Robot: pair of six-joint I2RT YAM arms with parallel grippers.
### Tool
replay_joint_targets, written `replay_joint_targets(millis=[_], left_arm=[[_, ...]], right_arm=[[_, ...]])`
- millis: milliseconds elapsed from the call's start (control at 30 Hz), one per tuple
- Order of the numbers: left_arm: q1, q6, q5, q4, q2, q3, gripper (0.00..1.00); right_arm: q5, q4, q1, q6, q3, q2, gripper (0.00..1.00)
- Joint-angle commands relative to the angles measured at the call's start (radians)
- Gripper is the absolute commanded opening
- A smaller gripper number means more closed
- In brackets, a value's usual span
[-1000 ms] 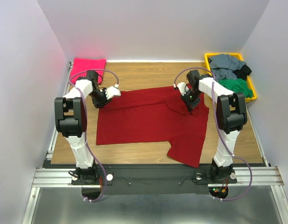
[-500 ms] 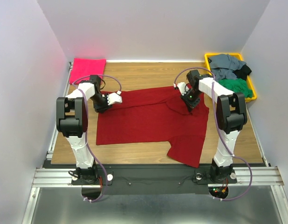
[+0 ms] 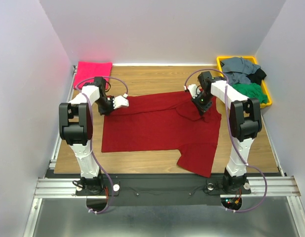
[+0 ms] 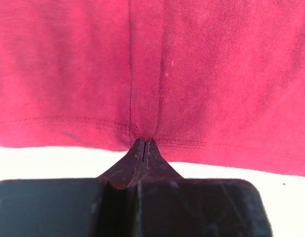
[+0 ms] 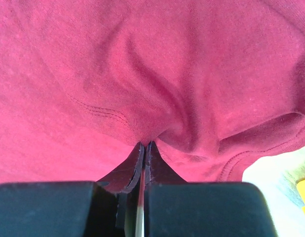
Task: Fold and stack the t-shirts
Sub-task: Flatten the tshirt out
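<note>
Crimson t-shirt (image 3: 157, 126) lies spread across the middle of the desk (image 3: 152, 81), w/ one flap reaching twd the near edge. Left gripper (image 3: 124, 101) is clamped on its hem at the shirt's left side, and right gripper (image 3: 204, 107) is pinched tight on fabric by the neckline, far-right part. Hot-pink t-shirt (image 3: 93, 72) sits in the far-left corner; grey, green & black ones are heaped in the yellow bin (image 3: 219, 61) at the far-right corner.

No legible text, labels, brands, numbers or signs in any view; crimson t-shirt (image 3: 157, 126) surface unprinted.
</note>
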Motion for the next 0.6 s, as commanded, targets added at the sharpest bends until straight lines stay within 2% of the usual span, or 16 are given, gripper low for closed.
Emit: replay_joint_targets(millis=[0, 233, 400, 567], left_arm=[[0.011, 0.003, 0.027, -0.061, -0.037, 0.077, 0.00], [0.020, 0.005, 0.026, -0.107, -0.025, 0.157, 0.00], [0.019, 0.006, 0.017, -0.098, -0.017, 0.114, 0.16], [0.019, -0.006, 0.020, -0.057, -0.014, 0.074, 0.19]], right_arm=[[0.018, -0.016, 0.000, -0.013, 0.052, -0.058, 0.01], [0.009, -0.029, -0.008, -0.010, 0.101, -0.070, 0.01], [-0.012, -0.045, -0.009, -0.016, 0.107, -0.055, 0.01], [-0.023, -0.051, -0.008, -0.015, 0.114, -0.045, 0.01]])
